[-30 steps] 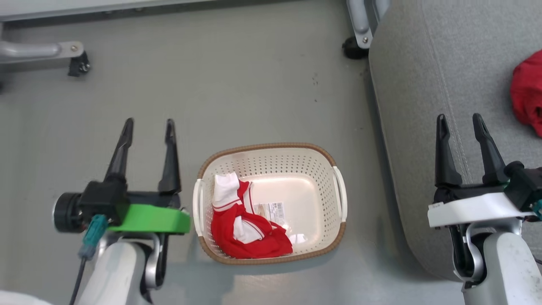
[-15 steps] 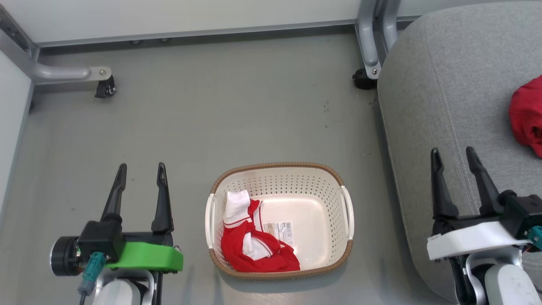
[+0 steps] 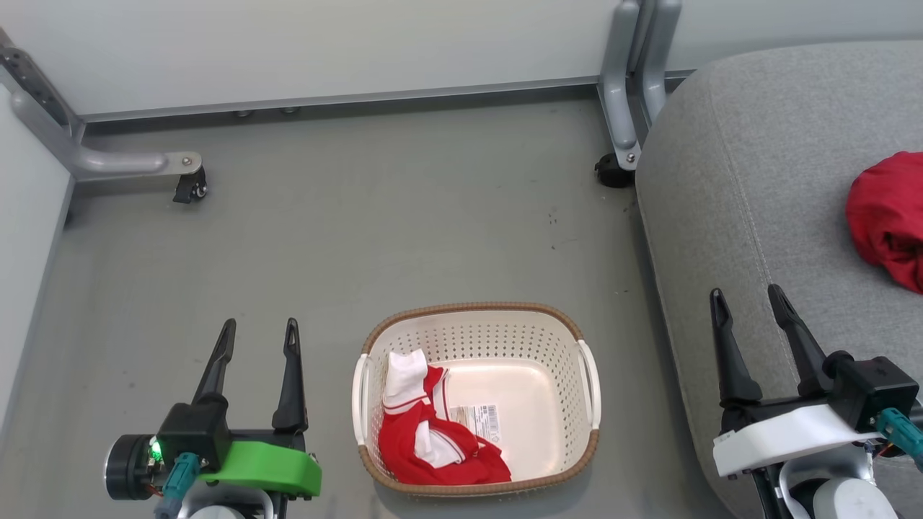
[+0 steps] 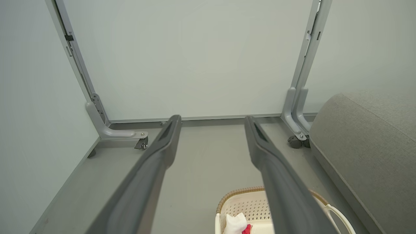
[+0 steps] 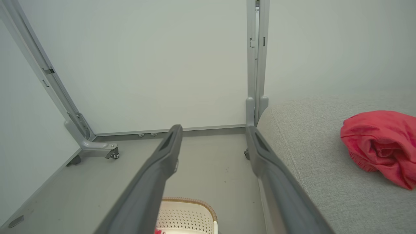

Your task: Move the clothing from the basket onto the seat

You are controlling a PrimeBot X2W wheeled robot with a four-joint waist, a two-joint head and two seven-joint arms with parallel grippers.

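A cream basket with a brown rim stands on the grey floor between my arms. Red clothing with white trim lies crumpled in its left half. A second red garment rests on the grey seat at the right. My left gripper hangs open and empty to the left of the basket. Over the seat's left edge my right gripper is open and empty too. The left wrist view catches the basket low down, and the right wrist view has the garment on the seat.
A pale wall panel runs across the back, with a grey metal frame leg and castor at the left and another castor beside the seat. A paper label lies on the basket's floor.
The head camera has tilted up, so the basket, the seat and both grippers sit lower in the picture and the back wall has come into sight. Both grippers stay open.
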